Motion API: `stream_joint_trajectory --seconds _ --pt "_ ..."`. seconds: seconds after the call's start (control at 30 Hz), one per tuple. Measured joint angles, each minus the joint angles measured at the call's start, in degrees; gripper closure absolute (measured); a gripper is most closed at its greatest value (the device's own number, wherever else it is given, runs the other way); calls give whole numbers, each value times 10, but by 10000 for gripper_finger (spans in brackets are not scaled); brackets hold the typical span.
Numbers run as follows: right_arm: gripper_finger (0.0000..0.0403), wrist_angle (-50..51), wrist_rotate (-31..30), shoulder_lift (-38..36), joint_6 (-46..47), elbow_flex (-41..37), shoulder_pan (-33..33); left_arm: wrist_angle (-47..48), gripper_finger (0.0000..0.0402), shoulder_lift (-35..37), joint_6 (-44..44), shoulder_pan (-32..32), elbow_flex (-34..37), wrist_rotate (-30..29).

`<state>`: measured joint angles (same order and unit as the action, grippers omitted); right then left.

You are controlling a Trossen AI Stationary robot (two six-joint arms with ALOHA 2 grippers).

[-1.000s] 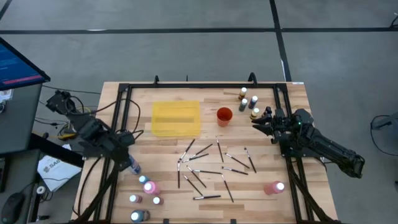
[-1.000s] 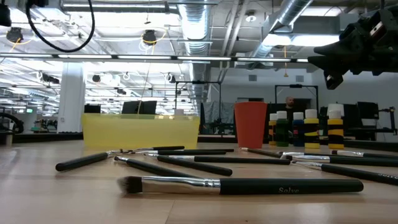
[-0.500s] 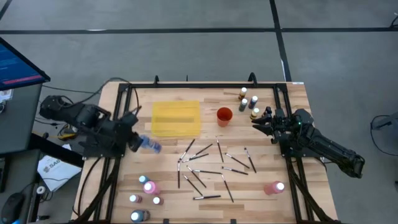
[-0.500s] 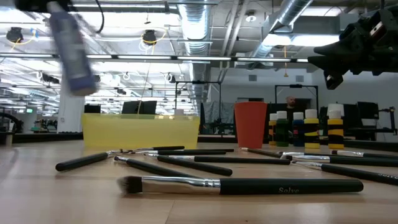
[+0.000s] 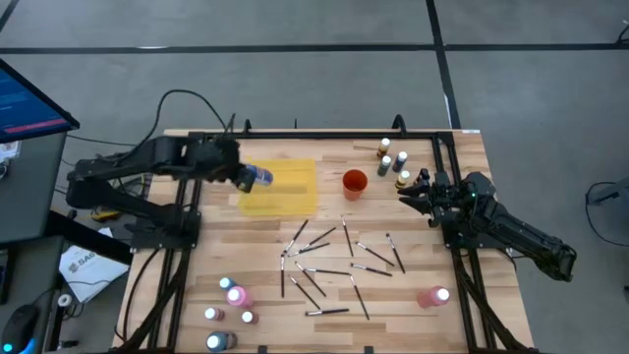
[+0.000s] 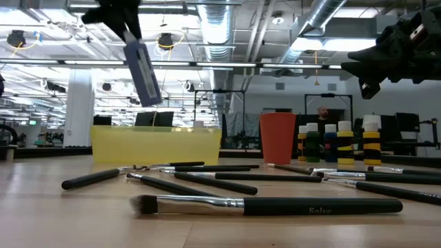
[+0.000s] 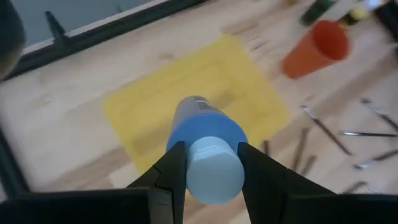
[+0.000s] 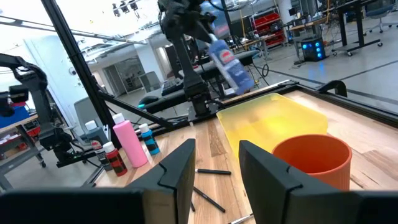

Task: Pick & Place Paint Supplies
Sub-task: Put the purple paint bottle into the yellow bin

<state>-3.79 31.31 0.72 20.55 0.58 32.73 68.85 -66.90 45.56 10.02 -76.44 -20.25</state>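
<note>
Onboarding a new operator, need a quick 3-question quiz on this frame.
1. True or false: the left gripper holds a blue bottle.
2. The bottle hangs over: A) the orange cup B) the yellow bin C) the brushes
3. What stands between the right gripper's fingers?

Key: 1 true; 2 B; 3 nothing, it hovers open near the bottle row, facing the cup.
</note>
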Motion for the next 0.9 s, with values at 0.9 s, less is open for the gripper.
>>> stream_joint_trajectory --seconds 0.9 --pt "283 0 0 0 0 0 0 -18 296 -154 -189 182 2 66"
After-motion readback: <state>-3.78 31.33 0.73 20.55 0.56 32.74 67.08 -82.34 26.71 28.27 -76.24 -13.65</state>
